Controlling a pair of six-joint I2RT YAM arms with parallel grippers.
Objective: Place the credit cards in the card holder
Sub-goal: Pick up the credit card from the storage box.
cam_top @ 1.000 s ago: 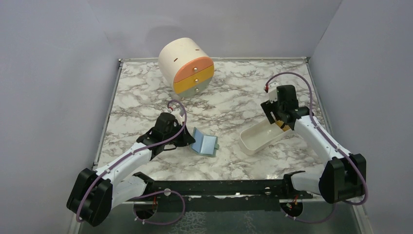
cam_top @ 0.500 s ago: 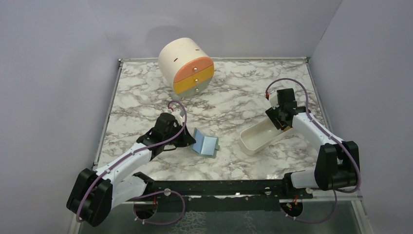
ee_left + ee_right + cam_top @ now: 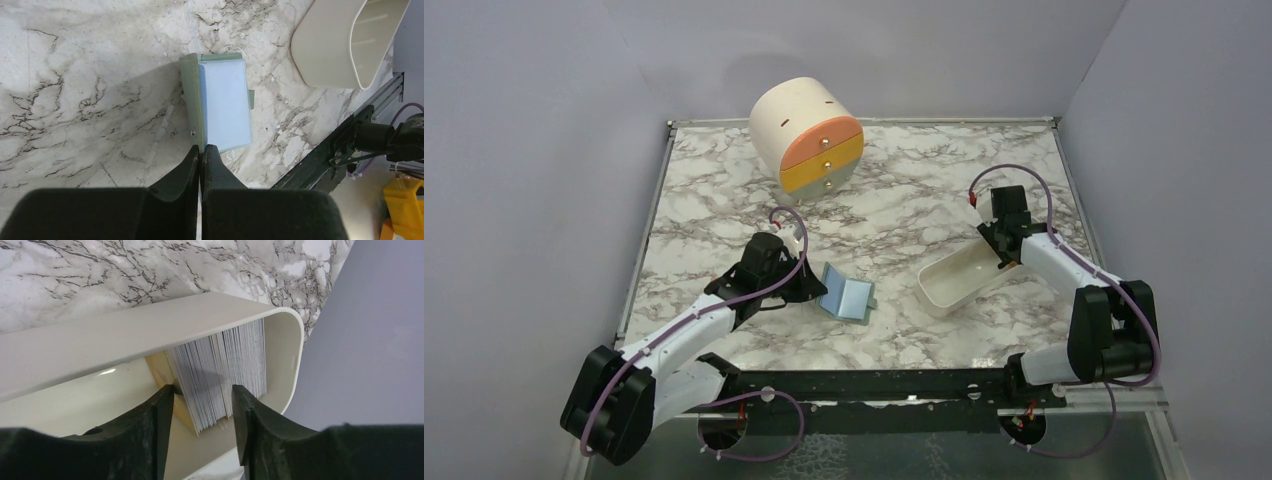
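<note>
Several credit cards (image 3: 225,360) inside right pincer (image 3: 202,392)

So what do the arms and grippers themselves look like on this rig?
Both match. The left arm and right arm have smooth white links between bulky black joint housings, and a thin purple cable loops outside each. The left gripper and right gripper each have two matte black, tapering fingers. No markings or sleeves show.

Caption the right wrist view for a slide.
Open right gripper straddling part of a stack of credit cards standing on edge at the end of the white tray.
</note>
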